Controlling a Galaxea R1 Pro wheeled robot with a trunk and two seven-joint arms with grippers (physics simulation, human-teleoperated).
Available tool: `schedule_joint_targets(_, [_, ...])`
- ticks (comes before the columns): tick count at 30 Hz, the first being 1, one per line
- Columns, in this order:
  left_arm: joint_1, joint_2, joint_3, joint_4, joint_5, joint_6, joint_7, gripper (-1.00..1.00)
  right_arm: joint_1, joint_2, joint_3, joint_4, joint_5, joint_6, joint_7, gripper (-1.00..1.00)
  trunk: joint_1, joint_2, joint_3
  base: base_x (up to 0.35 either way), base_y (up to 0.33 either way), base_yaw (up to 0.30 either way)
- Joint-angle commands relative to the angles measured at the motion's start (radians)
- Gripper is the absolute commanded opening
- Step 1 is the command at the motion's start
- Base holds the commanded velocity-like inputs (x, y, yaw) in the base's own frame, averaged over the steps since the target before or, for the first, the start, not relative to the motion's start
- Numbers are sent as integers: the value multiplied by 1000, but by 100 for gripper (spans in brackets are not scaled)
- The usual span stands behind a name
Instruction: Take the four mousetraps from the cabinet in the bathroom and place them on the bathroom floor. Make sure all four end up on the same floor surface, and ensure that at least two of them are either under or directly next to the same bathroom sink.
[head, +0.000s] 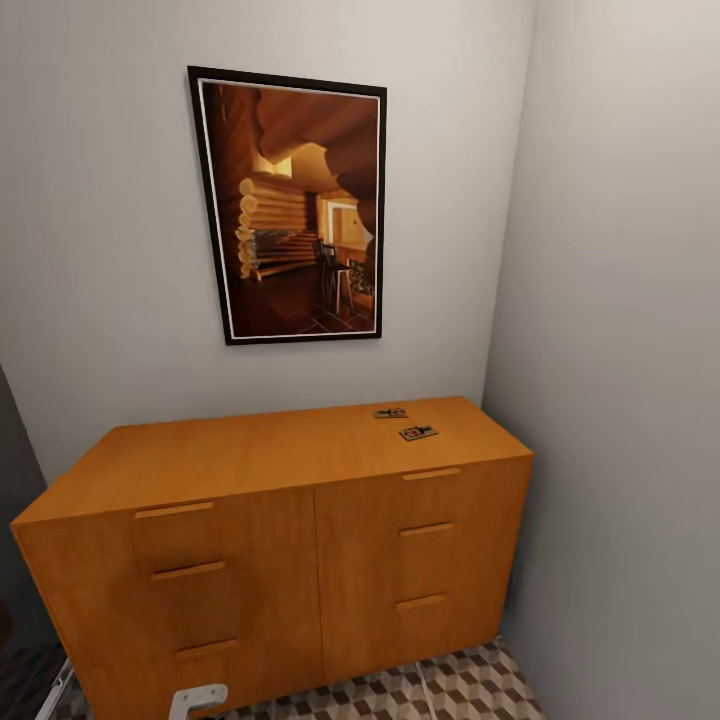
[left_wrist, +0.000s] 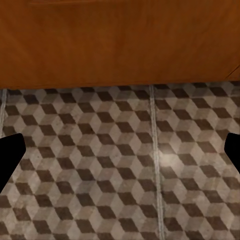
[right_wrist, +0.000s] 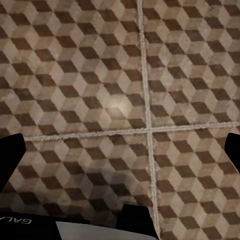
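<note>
Cabinet (head: 280, 540) base cropped; two tiny, indistinct mousetraps (head: 405, 423) on top.

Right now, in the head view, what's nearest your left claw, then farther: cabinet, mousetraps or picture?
1. The cabinet, low, right before the left claw.
2. The mousetraps, on its top, right end.
3. The picture, high on the wall.

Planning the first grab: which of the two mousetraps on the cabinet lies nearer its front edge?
The right-hand mousetrap; the other mousetrap sits further back, toward the wall.
</note>
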Motion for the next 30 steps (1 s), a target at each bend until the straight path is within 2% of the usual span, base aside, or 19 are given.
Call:
schedule_joint_targets(1, [-1,0,-9,1,8,-3,2,100,-2,0,7,3,3,-4,-6,100,0,-1,-1,0,0,0])
schedule_joint_targets(14, [-1,0,-8,0,8,-3,-5,100,-1,0,7,3,3,-4,-6,100,0,-1,-1,4,0,0])
schedule_joint_targets(30, [-1,0,-8,1,8,-3,-6,100,-2,0,7,3,3,-4,-6,100,0,-1,-1,69,0,0])
